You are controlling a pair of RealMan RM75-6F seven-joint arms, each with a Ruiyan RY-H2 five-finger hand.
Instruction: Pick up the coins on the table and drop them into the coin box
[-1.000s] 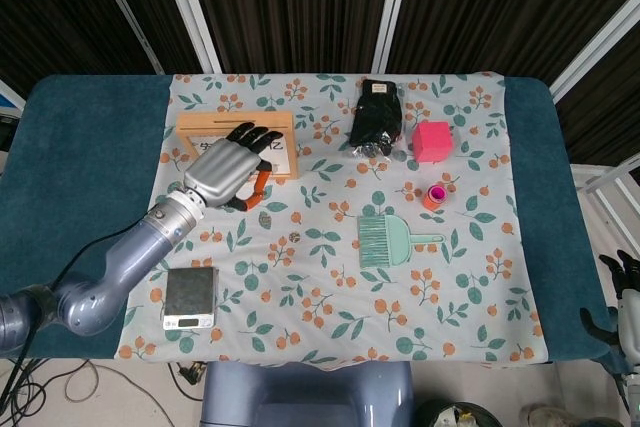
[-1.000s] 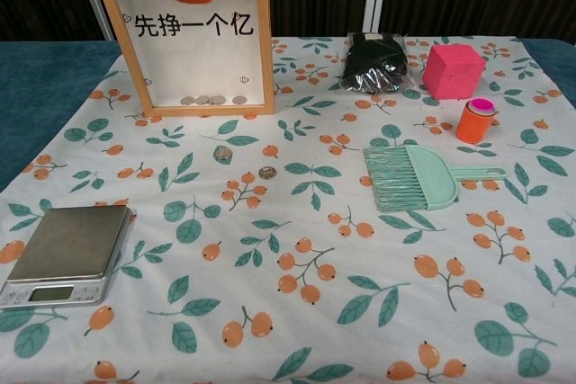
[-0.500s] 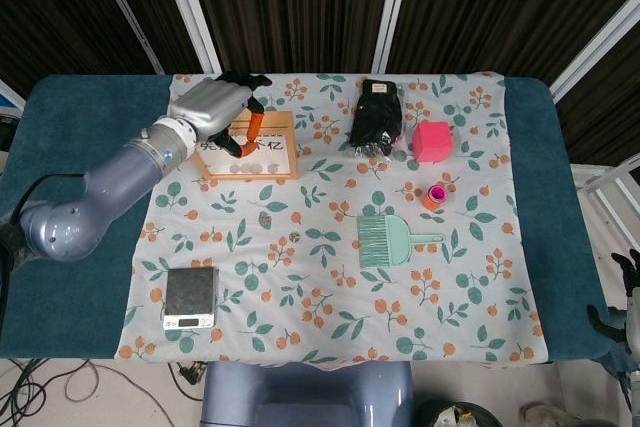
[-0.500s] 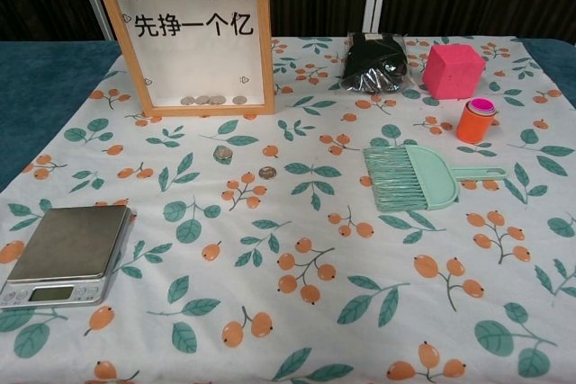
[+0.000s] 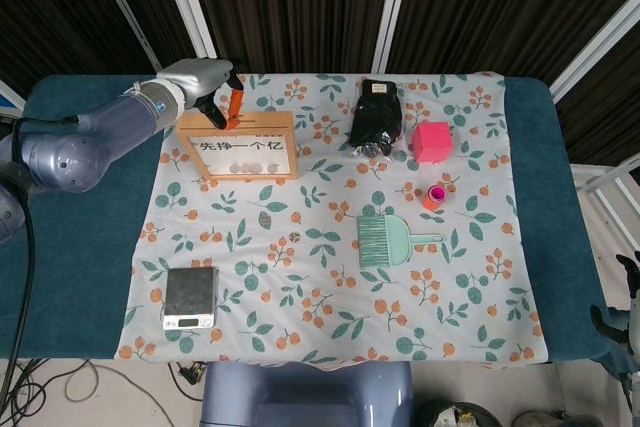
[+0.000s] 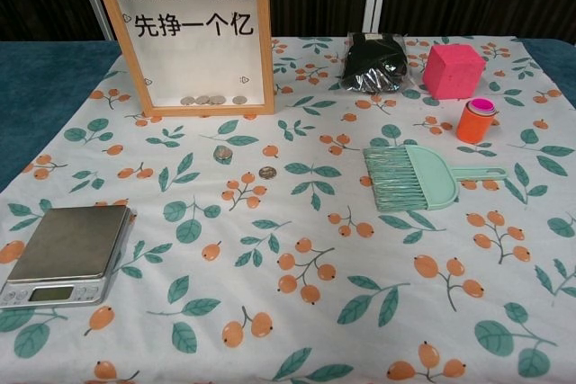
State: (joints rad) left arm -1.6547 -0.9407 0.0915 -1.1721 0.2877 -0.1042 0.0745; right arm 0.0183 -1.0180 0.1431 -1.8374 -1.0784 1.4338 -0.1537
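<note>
The coin box (image 6: 188, 39) stands up tall at the back of the counter (image 5: 80, 197), so its clear front faces forward and the slot on top can be reached from above. A few coins already lie in a row at its bottom. Two coins are not in yet. One coin (image 6: 222, 154) and the other coin (image 6: 266, 171) lie flat on the flowery cloth (image 6: 297, 258), just in front of the box, near each other but not touching.

The left hand (image 5: 208, 84) is up behind the top edge of the box, over the back corner of the cloth. Its fingers point down with orange tips (image 5: 232, 105) close together. I think it may be pinching a coin to drop in, but the coin is too small to see, so I cannot tell. The chest view does not show this hand at all.

The right hand (image 5: 630, 317) is far off at the edge of the head view, low beside the counter. It is cut off and dark, so I cannot tell how its fingers lie.

The slot itself is hard to make out.
</note>
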